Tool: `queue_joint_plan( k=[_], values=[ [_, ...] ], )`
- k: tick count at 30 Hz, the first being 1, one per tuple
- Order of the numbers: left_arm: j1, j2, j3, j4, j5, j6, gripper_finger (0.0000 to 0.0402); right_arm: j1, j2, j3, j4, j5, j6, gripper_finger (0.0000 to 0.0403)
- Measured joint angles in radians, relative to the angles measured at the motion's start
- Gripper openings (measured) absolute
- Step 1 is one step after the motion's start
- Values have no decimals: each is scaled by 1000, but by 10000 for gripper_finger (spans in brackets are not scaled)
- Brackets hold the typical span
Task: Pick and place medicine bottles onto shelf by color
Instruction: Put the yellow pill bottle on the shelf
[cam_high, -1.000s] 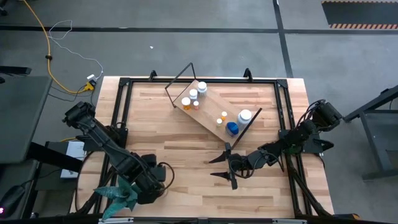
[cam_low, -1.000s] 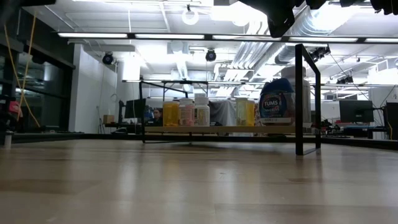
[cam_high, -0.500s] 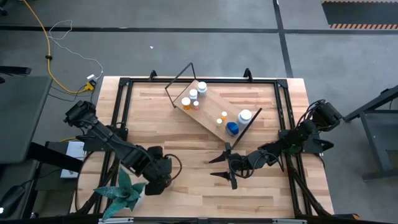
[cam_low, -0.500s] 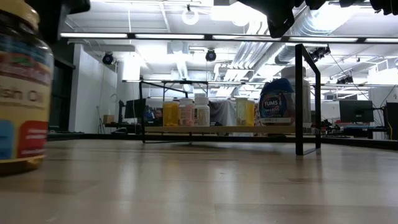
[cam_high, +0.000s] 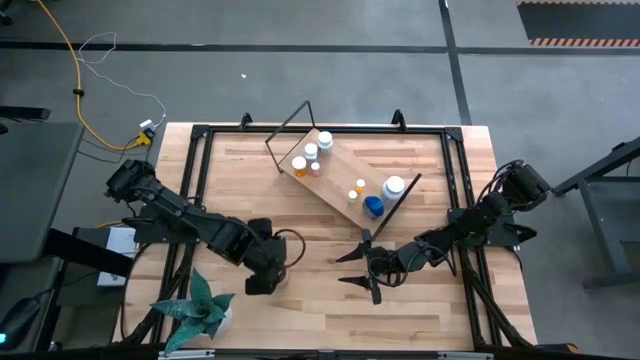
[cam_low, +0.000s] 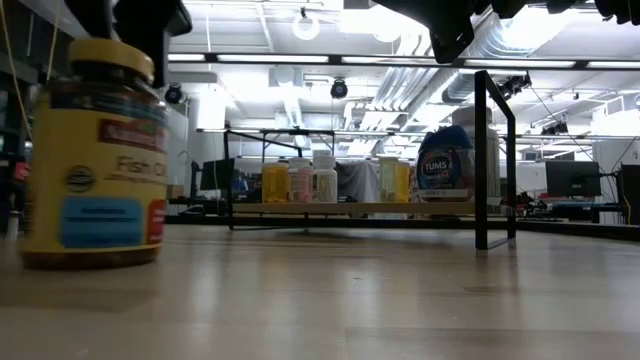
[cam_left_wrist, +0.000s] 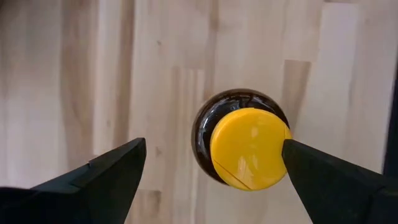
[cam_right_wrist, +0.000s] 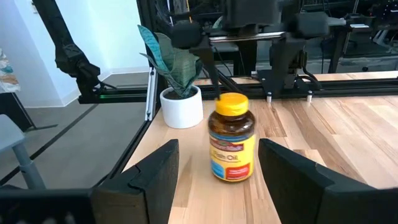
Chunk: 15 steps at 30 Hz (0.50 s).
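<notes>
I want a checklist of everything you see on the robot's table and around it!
Surface: wooden table, mostly bare.
Job's things: amber bottle with yellow cap upright on the table; small bottles and a blue one on the shelf.
Clutter: plant in a white pot.
Grippers: left gripper open around the amber bottle; right gripper open, empty.
Cables: yellow cable on the floor.
Surroundings: grey floor; office room behind.
</notes>
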Motion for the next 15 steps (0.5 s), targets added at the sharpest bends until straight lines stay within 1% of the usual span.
queue_joint_plan(
  k=[4, 6, 8, 11, 15],
  values=[
    [39, -8, 5, -8, 7, 39, 365, 0, 0, 0, 0, 0, 0, 213],
    [54, -11, 24, -31, 36, 56, 365, 0, 0, 0, 0, 0, 0, 213],
    [62, -26, 54, -32, 41, 56, 365, 0, 0, 0, 0, 0, 0, 213],
    [57, -63, 86, -33, 31, 56, 365, 0, 0, 0, -3, 0, 0, 213],
    [30, -67, 85, -21, 34, 49, 365, 0, 0, 0, -7, 0, 0, 213]
  ],
)
